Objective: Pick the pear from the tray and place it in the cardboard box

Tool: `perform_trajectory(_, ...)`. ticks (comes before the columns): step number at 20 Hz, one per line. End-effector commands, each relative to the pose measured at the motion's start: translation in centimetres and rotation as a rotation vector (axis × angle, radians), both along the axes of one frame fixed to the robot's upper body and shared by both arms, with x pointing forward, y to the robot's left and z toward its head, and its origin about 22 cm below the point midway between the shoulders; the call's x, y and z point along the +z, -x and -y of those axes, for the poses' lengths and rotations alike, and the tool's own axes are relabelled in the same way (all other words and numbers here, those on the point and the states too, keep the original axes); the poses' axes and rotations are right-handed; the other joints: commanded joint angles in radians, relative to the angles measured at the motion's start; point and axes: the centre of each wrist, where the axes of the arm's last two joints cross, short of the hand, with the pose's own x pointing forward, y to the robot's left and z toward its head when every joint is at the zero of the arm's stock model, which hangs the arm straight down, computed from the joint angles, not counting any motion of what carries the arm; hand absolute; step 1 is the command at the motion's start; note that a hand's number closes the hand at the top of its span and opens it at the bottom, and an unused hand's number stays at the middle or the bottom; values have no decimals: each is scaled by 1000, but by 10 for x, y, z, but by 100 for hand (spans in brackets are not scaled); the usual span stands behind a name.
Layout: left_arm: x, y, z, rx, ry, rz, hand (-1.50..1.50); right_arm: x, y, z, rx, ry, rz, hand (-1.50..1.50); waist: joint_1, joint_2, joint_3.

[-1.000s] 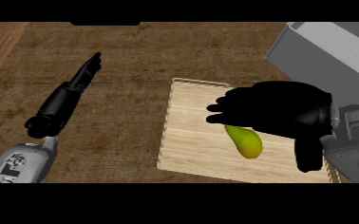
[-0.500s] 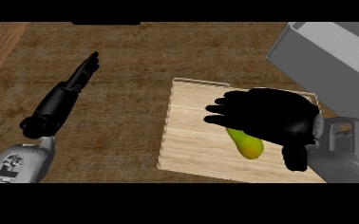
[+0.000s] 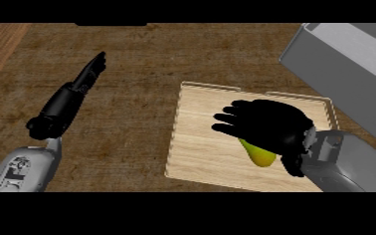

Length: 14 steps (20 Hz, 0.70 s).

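A yellow-green pear (image 3: 258, 154) lies on the light wooden tray (image 3: 198, 144), near its middle, slightly to the front. My right hand (image 3: 268, 123) hovers spread over the pear and hides its upper part; only the pear's lower end shows below the palm. Its fingers look relaxed and point left, and I cannot tell whether they touch the fruit. The grey box (image 3: 334, 62) stands at the upper right, just beyond the tray's far right corner. My left hand (image 3: 84, 79) rests at the left with straight fingers pointing away, holding nothing.
The counter (image 3: 125, 50) is dark brown wood grain. The tray has a raised rim with a notch along its far edge. A lighter wooden strip (image 3: 9, 40) shows at the far left edge.
My right hand has moved down and left over the tray, covering more of the pear. The left hand has stayed in place.
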Motion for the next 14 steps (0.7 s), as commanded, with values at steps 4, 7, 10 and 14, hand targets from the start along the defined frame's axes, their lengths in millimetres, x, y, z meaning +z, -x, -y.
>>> perform_trajectory(4, 13, 3, -1, 6, -9, -1, 0, -27, 5, 5, -10, -2, -13, -150, -1, -1, 0)
perform_trajectory(7, 19, 4, 1, 9, -5, 18, 0, -18, -4, 4, 25, 7, -43, -150, 0, -2, 0)
perform_trajectory(10, -6, 22, -8, 1, -18, 15, 0, -40, 5, 14, 8, 25, -50, -150, 0, -1, 0)
perform_trajectory(14, 12, -11, -3, -6, 12, -2, 0, -51, -3, -4, -3, 37, -12, -150, -3, 0, 0)
